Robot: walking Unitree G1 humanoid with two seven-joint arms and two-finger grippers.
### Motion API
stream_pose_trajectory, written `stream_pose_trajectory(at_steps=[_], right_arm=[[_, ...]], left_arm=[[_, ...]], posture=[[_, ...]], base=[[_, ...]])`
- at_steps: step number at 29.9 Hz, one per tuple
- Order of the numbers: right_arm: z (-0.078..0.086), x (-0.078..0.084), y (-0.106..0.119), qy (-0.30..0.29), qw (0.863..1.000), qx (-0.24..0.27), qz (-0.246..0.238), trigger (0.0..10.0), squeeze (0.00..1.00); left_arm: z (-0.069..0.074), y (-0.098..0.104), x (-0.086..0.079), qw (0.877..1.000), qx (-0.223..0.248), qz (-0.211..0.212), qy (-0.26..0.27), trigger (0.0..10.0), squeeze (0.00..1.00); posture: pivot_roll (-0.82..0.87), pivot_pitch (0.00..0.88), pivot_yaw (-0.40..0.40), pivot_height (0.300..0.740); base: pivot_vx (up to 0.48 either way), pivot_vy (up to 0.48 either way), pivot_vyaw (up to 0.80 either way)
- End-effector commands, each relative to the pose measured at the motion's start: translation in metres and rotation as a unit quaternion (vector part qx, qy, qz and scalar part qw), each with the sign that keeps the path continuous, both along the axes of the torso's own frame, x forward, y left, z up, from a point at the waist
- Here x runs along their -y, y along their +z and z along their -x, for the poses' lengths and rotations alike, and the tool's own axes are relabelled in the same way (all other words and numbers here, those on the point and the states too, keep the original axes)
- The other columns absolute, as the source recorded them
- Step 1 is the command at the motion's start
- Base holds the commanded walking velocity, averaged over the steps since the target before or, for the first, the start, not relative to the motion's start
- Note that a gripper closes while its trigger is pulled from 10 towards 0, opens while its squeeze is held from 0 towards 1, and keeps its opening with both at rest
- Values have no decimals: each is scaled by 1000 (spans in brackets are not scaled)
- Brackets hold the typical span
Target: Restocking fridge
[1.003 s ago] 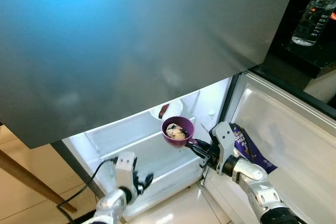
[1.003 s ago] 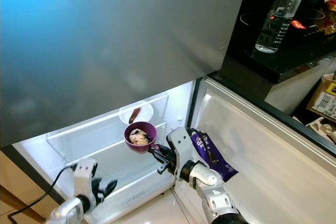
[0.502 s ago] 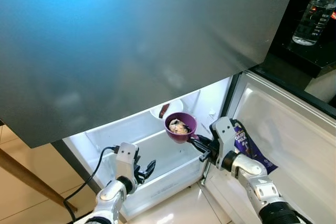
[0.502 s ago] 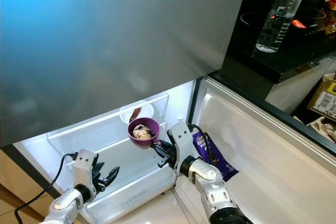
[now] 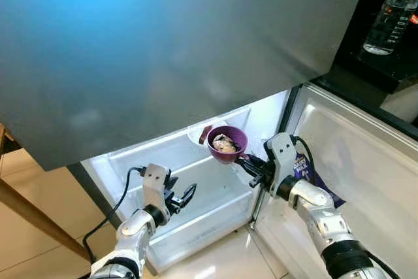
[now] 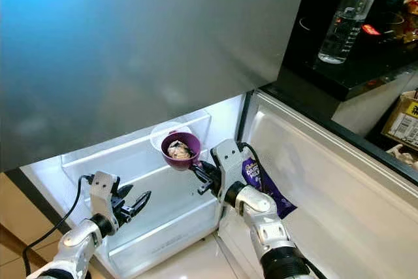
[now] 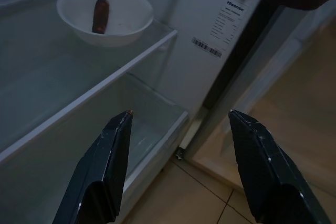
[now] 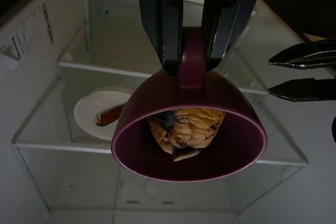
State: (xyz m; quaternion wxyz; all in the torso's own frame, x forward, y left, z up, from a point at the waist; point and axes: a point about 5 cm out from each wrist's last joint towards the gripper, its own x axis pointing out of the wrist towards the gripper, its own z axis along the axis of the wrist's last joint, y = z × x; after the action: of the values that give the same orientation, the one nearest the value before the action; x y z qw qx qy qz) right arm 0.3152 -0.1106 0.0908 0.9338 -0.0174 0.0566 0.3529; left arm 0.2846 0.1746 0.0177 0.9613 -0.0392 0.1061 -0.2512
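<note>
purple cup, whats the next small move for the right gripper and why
Probably ease the purple cup forward and down onto the glass shelf beside the white bowl. The right gripper pinches its handle, and the cup hangs just in front of that shelf.

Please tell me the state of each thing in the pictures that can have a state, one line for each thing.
fridge door: open
purple cup: held by its handle, food inside
right hand: shut on the purple cup's handle
left hand: open, holding nothing
white bowl: resting on the glass shelf, one dark piece of food inside
water bottle: upright on the dark counter
</note>
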Motion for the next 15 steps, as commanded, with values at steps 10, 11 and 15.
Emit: stream_pose_trajectory(at_steps=[10,11,15], right_arm=[[-8,-2,14,1,1000,20,-1,10000,0],[-8,-2,14,1,1000,20,-1,10000,0],[-8,-3,16,6,1000,27,-6,10000,0]], left_arm=[[-3,4,0,1000,13,5,-4,10000,0],[-3,4,0,1000,13,5,-4,10000,0],[-3,4,3,1000,15,6,-4,10000,0]], posture=[[-35,34,8,616],[-35,34,8,616],[-34,35,10,601]], base=[[0,0,0],[0,0,0],[0,0,0]])
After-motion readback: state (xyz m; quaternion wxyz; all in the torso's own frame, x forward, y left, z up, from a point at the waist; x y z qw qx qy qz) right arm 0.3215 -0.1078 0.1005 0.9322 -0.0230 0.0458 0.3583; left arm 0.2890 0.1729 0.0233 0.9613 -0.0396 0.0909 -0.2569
